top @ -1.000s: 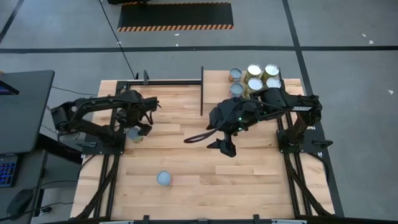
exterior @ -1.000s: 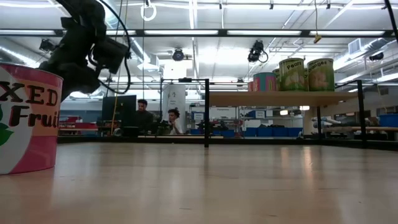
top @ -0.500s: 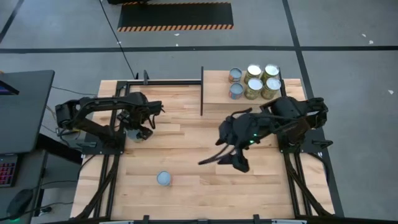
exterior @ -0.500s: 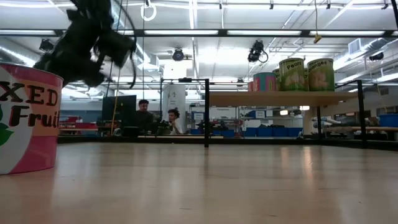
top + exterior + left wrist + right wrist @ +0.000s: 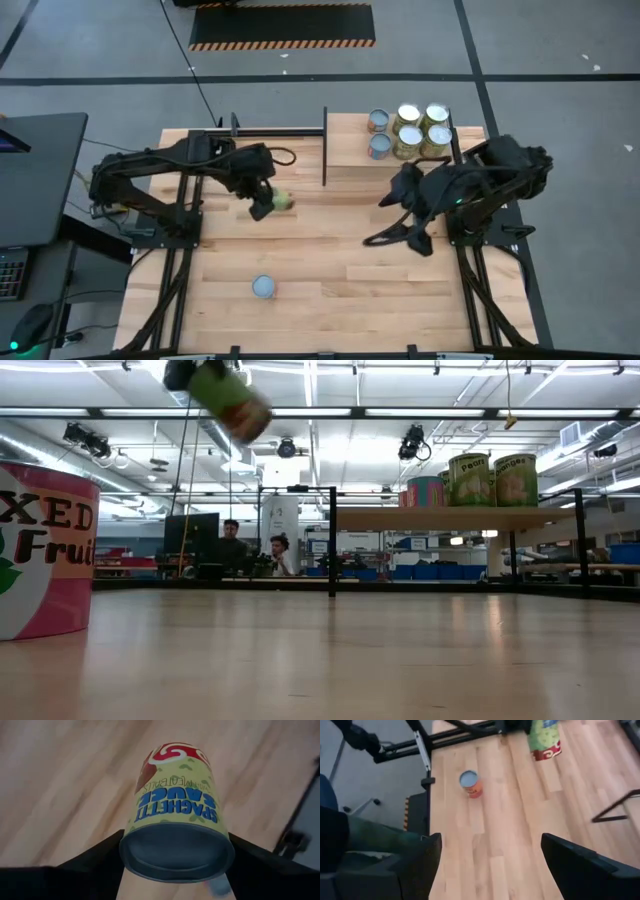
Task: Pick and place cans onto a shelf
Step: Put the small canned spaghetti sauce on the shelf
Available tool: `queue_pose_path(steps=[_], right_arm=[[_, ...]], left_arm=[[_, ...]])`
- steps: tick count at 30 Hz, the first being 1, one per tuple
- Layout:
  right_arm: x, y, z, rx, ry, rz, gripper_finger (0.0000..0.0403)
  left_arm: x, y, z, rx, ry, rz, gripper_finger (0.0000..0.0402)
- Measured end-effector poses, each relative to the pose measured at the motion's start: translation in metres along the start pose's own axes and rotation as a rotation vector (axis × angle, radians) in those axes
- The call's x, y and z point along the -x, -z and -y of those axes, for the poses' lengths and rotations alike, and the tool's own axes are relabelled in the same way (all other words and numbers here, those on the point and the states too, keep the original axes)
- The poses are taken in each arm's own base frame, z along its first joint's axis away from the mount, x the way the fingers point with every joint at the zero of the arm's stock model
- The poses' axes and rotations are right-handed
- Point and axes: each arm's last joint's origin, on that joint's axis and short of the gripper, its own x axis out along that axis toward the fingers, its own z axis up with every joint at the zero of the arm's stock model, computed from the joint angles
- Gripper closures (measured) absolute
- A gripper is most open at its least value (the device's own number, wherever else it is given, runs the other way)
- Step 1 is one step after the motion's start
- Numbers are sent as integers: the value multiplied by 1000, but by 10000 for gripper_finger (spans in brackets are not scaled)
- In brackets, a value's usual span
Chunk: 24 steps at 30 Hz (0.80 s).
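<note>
My left gripper (image 5: 266,203) is shut on a yellow-green can (image 5: 283,200) labelled spaghetti sauce (image 5: 176,805), held high above the table left of the shelf (image 5: 352,160); the low view shows the can (image 5: 232,398) tilted near the picture's top. Several cans (image 5: 410,130) stand on the shelf's pale platform, right of its dark upright panel (image 5: 325,145). One can (image 5: 263,287) stands on the table near the front edge. My right gripper (image 5: 400,240) is open and empty over the table's right half. My left gripper pinches the can's side wall (image 5: 131,832) between its two fingers (image 5: 97,857), near the end that faces the wrist. The fingers lie on opposite sides of the can. The can is lifted clear of the table and tilted, its far end pointing toward the shelf.
A black bar frame (image 5: 270,131) runs along the far edge left of the panel. The pink-red fruit can (image 5: 40,550) on the table shows close in the low view and in the right wrist view (image 5: 470,783). People sit in the room behind.
My left gripper has lifted the yellow-green can clear of the table at the left, carried it up and toward the right, nearer the shelf panel, and tipped it off upright. My right gripper, still open, has drawn back from the table's middle toward the right edge.
</note>
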Motion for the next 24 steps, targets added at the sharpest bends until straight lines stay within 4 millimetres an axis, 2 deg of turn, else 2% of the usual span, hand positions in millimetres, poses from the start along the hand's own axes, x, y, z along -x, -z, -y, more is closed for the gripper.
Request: queue_pose_path(steps=[4,9,11,15,20,24], right_arm=[[17,3,7,-18,29,51,54],[24,6,11,-15,47,49,54],[23,8,12,-10,58,32,54],[13,8,10,0,79,-4,54],[-3,12,9,11,127,-60,54],[-21,21,5,7,141,-142,54]], left_arm=[[14,-22,20,-3,38,111,116],[9,-45,41,-153,27,101,115],[-4,-48,52,-256,22,64,115],[-44,-43,79,-554,-2,-42,115],[-86,-26,110,-849,-33,-155,114],[-116,-10,128,-1094,-91,-262,114]])
